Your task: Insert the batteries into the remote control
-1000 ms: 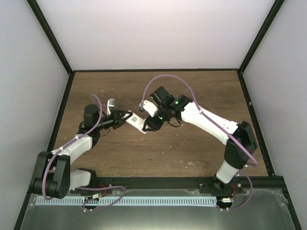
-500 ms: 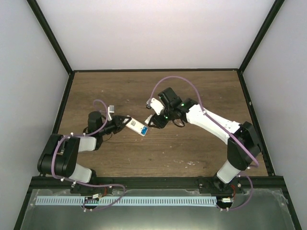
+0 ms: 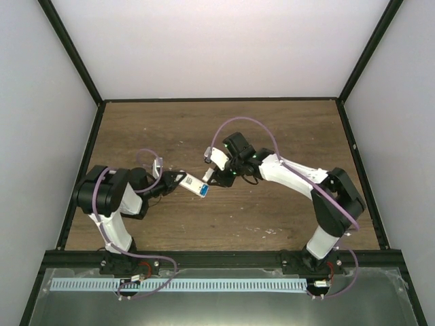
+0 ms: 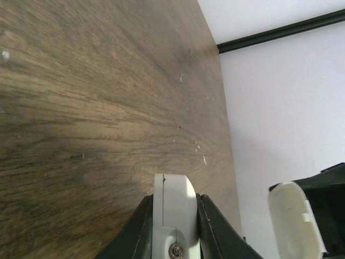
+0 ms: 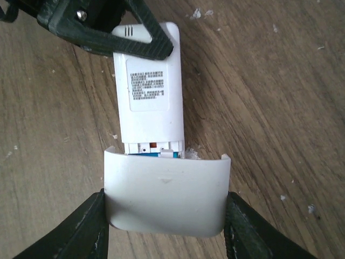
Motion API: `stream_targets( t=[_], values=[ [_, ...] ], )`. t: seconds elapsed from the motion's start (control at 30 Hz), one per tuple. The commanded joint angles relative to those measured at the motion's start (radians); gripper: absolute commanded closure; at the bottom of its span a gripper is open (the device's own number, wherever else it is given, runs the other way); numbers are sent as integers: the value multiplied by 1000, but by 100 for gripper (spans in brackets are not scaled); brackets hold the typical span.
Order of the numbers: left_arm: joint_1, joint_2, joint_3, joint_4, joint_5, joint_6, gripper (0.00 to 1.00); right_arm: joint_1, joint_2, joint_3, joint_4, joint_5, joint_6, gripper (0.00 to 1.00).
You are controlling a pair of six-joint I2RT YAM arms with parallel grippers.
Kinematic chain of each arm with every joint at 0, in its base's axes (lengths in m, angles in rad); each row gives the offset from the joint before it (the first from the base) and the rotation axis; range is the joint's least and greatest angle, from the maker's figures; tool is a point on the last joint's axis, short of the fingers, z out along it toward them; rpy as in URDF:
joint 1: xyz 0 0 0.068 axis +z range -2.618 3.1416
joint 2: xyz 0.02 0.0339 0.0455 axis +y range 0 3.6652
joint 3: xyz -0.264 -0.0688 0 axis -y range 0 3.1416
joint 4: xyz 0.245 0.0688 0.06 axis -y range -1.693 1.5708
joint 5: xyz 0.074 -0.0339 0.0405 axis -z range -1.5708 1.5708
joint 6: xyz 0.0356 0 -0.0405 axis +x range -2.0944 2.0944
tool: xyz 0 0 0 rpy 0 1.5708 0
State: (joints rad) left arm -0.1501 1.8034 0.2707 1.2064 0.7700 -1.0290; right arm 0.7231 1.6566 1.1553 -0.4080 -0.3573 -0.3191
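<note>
L arm (image 3: 117, 227) is folded back vs a sec ago, R arm (image 3: 292, 173) has come down a bit over the tabletop (image 3: 272, 136). L tool (image 3: 170, 182) is clamped on the remote control (image 3: 194, 184), at its far end. R tool (image 5: 164, 216) is clamped on the white cover (image 5: 164, 197), right at the remote's open end. A blue battery (image 5: 145, 155) shows inside.

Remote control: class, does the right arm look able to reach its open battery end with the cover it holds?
Probably yes. The right fingers hold the white cover right at the open end of the remote control, nothing between them; the left fingers clamp only its far end.
</note>
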Motion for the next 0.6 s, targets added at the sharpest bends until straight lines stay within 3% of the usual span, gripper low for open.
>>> stream_targets(
  t=[0.0, 0.57],
  values=[
    [7, 66, -9, 226, -12, -23, 100, 4, 60, 18, 40, -18, -73, 58],
    [9, 204, -11, 368, -4, -37, 100, 41, 210, 46, 67, -10, -124, 57]
  ],
)
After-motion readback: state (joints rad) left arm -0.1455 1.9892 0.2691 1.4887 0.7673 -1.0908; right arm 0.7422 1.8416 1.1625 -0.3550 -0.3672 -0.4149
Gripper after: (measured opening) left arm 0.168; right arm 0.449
